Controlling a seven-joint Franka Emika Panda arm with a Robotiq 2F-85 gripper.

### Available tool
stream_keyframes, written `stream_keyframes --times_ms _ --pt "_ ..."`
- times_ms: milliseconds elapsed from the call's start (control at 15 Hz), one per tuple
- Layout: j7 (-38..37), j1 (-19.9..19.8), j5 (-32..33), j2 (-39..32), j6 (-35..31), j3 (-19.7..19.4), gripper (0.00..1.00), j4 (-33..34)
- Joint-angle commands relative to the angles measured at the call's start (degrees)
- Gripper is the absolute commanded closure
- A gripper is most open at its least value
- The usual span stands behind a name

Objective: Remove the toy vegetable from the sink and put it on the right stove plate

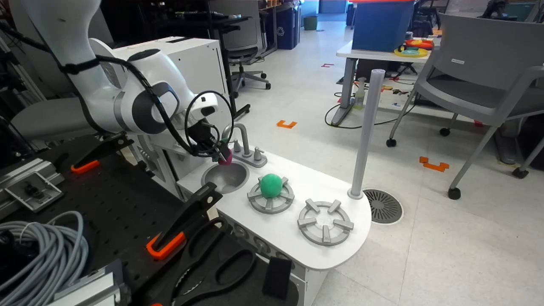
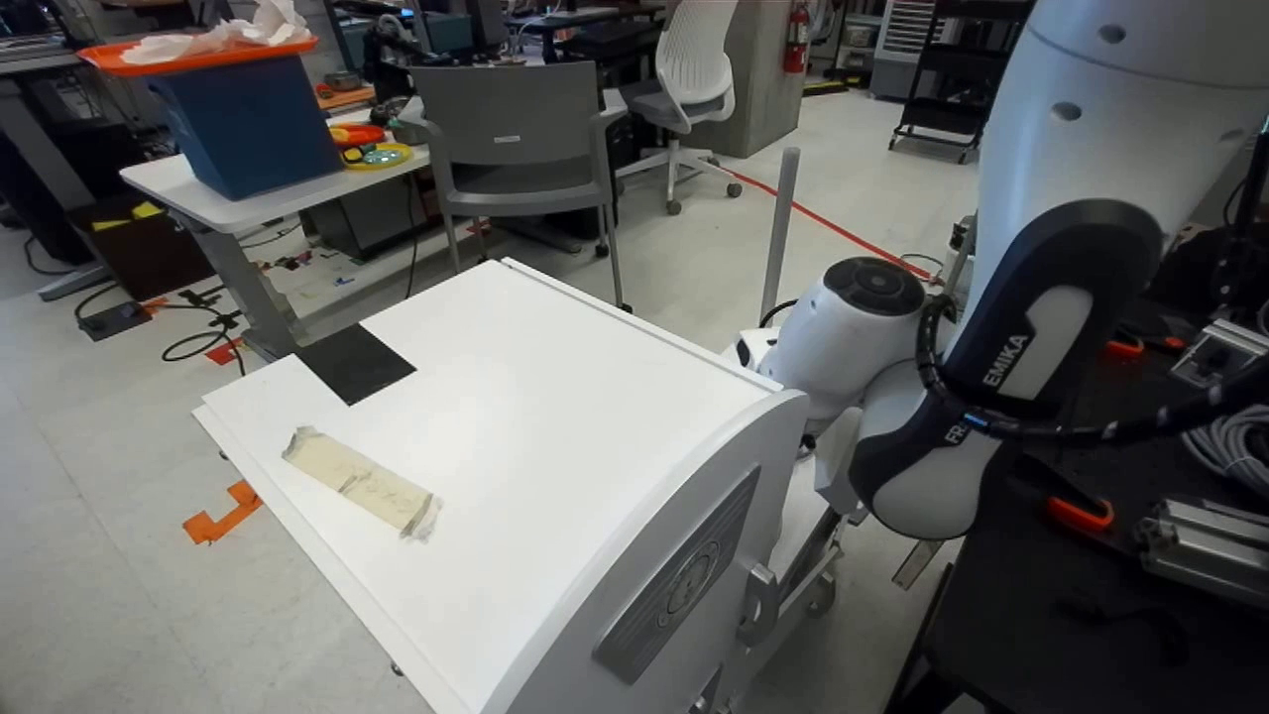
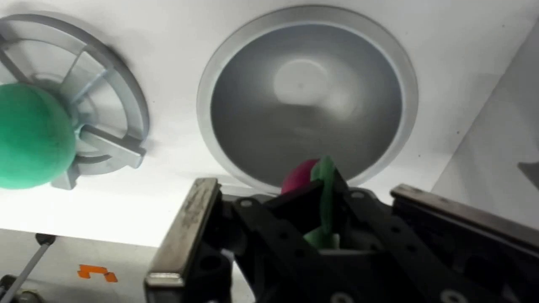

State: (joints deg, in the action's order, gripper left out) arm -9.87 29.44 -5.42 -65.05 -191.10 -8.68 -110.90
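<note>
The toy vegetable is magenta with green leaves. It shows in an exterior view (image 1: 226, 159) and in the wrist view (image 3: 297, 176). My gripper (image 1: 224, 148) is shut on its green leaves, with the magenta body hanging beyond the fingertips (image 3: 326, 185). It holds the vegetable above the back edge of the round grey sink (image 1: 229, 180), beside the faucet (image 1: 245, 142). The sink bowl (image 3: 307, 130) shows nothing lying in it. The right stove plate (image 1: 326, 233) is a bare grey ring with prongs. The gripper and vegetable are hidden behind the white cabinet in an exterior view.
A green ball (image 1: 271, 185) sits on the left stove plate (image 1: 269, 208), between the sink and the right plate. A grey upright pole (image 1: 367, 131) stands at the counter's back right. A white cabinet (image 1: 199, 63) stands beside the sink. Black clamps (image 1: 185, 216) lie on the dark table.
</note>
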Motion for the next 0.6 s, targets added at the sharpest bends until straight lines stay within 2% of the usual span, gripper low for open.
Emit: stream_keyframes --times_ms 0,67,200,533 --pt "-1.68 0.83 -6.08 10.43 -2.34 -0.71 1.00 -12.45" --pt "-2.16 0.44 -7.84 12.60 -1.81 -0.95 1.00 -14.60" --pt "-3.06 -1.41 -10.37 19.13 3.29 -0.96 1.00 -18.98" --pt "-4.16 -13.37 -9.34 35.12 17.21 3.04 1.00 -24.85"
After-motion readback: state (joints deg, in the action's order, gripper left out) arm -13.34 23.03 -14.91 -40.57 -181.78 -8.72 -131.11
